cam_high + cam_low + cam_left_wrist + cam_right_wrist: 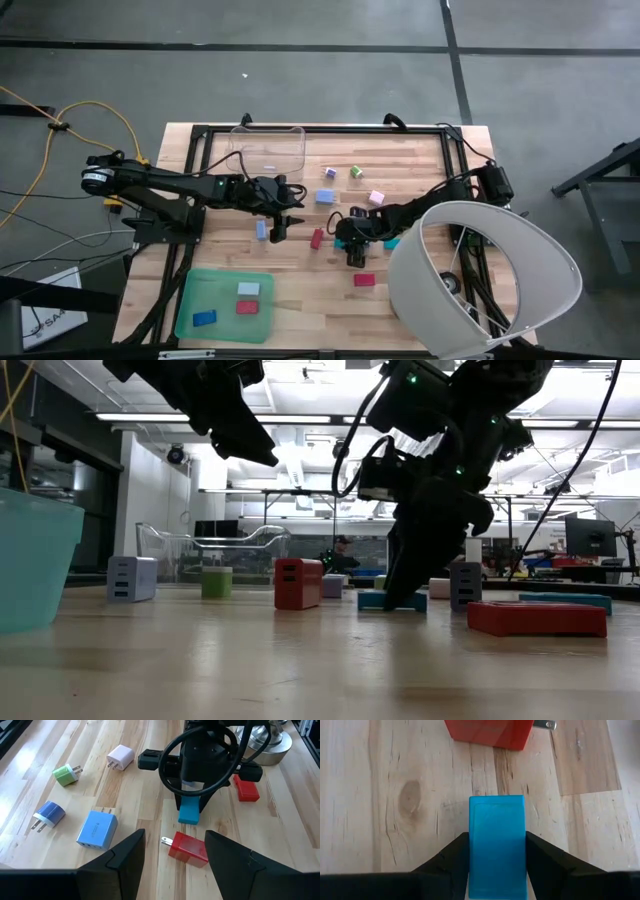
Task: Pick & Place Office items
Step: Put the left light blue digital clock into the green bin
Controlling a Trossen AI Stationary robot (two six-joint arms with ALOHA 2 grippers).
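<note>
A blue block [497, 845] lies flat on the wooden table near its middle, and my right gripper [497, 847] is shut on it, slanting down from the right side [348, 245]. Just beyond it lies a red charger [189, 849]. My left gripper [175, 855] hangs open above the table, left of the middle [280, 228], over the red charger, touching nothing. Other office items lie loose: a light blue charger [96, 828], a blue plug [50, 813], a green plug [66, 774], a pink plug [121, 757] and a flat red block [364, 280]. My right gripper pinches the blue block between its two fingers, one on each long side [472, 851]. The fingers [545, 857] come slanting down from the table's right side and lie along the block. The block's underside rests flat on the table [390, 601].
A green tray [190, 310] at the near left holds a blue, a red and a light blue piece. A clear bin [268, 150] stands at the far edge. A teal piece [392, 243] lies under the right arm. A white round shade [480, 280] covers the near right corner.
</note>
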